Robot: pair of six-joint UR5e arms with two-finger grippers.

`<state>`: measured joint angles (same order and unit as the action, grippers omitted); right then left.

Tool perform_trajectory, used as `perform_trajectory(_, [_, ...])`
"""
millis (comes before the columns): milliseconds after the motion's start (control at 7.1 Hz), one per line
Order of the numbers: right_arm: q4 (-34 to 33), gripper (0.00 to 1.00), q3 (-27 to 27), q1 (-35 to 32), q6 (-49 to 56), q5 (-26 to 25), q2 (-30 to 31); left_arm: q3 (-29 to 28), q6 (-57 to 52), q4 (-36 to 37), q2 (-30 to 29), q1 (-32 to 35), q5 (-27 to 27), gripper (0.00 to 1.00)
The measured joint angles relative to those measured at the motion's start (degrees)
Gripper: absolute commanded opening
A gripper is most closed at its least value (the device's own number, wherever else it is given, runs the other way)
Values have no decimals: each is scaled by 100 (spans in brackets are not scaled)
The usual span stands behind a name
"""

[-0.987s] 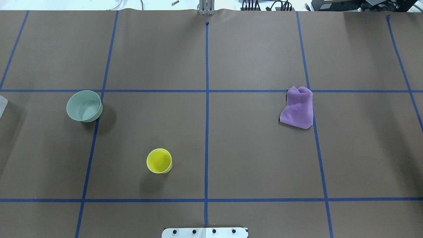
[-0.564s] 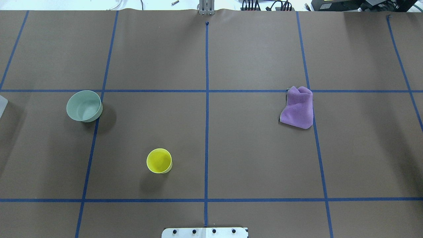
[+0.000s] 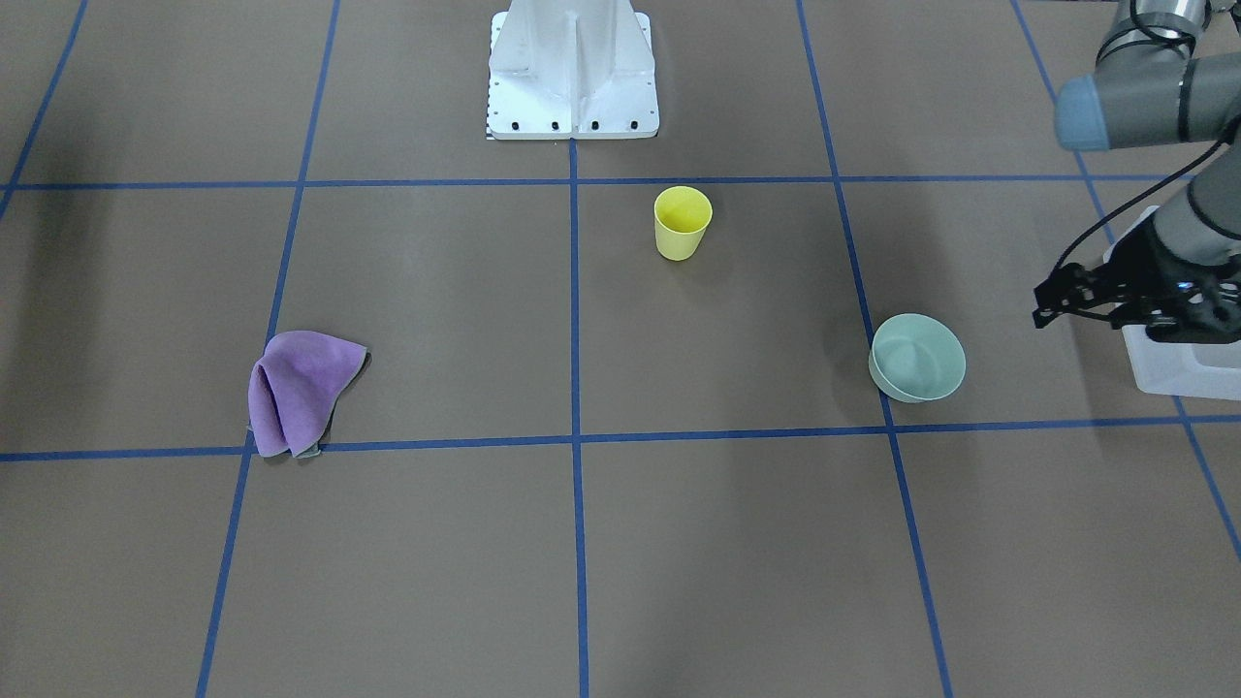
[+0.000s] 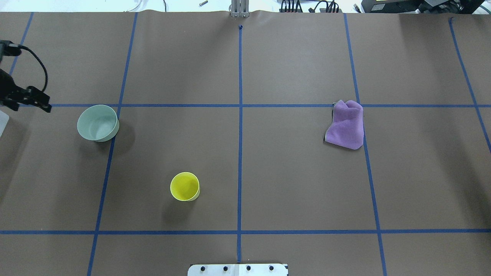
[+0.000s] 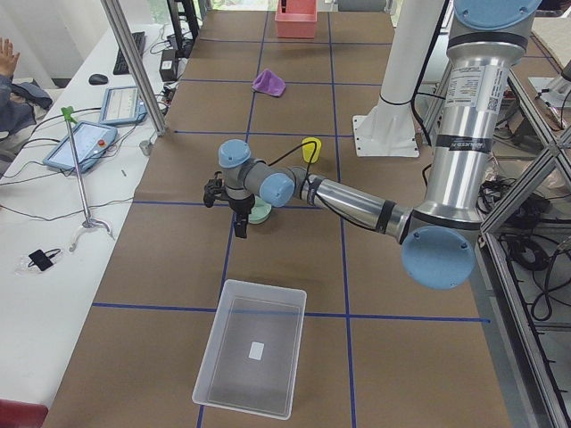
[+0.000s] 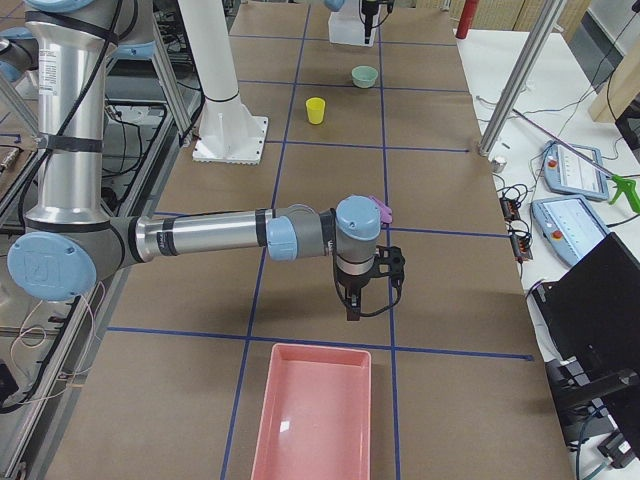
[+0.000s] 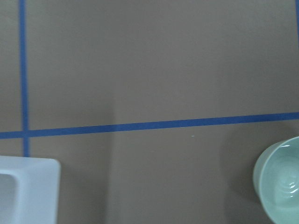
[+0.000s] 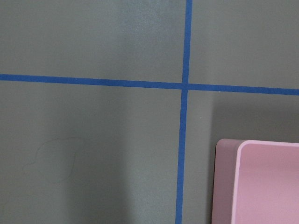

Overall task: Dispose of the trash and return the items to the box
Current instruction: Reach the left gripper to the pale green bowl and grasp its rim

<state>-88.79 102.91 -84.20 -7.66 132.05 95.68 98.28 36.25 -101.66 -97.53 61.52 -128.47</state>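
The pale mint-green bowl (image 4: 98,122) stands upright and empty on the brown table, and also shows in the front view (image 3: 918,357) and the left wrist view (image 7: 280,182). The translucent box (image 5: 250,357) sits at the table's left end; only its corner shows in the overhead view (image 4: 3,122). My left gripper (image 4: 44,102) hovers open and empty between the box and the bowl, close beside the bowl (image 3: 1052,299). My right gripper (image 6: 370,290) shows only in the exterior right view, near the purple cloth (image 6: 380,210); it is open.
A yellow cup (image 4: 185,186) stands upright near the robot base (image 4: 238,269). A crumpled purple cloth (image 4: 346,124) lies on the right half. A pink bin (image 6: 315,420) sits at the table's right end, and its corner shows in the right wrist view (image 8: 261,182).
My left gripper has come into the overhead view at the left edge, toward the bowl. The bowl, cup and cloth have not moved.
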Motion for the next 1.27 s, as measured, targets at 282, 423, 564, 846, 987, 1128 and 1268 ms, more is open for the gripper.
perform_trajectory(282, [2,100,-1,6,6,17,-8,-368,617,-585,-170,-466,20,89])
perform_trajectory(423, [2,100,-1,11,9,21,-11,-570,759,-730,-289,-564,22,85])
perform_trajectory(564, [2,100,0,14,9,22,-11,-684,846,-785,-367,-632,35,81])
perform_trajectory(846, [2,100,-4,17,10,24,-7,-897,972,-919,-487,-770,161,24])
perform_trajectory(987, [2,100,-3,17,10,30,-6,-988,1072,-1003,-541,-824,197,0])
perform_trajectory(1128, [2,100,3,17,10,36,-6,-1027,1127,-1042,-573,-854,207,0])
perform_trajectory(1268, [2,100,6,17,10,38,-6,-1036,1150,-1053,-580,-862,204,0])
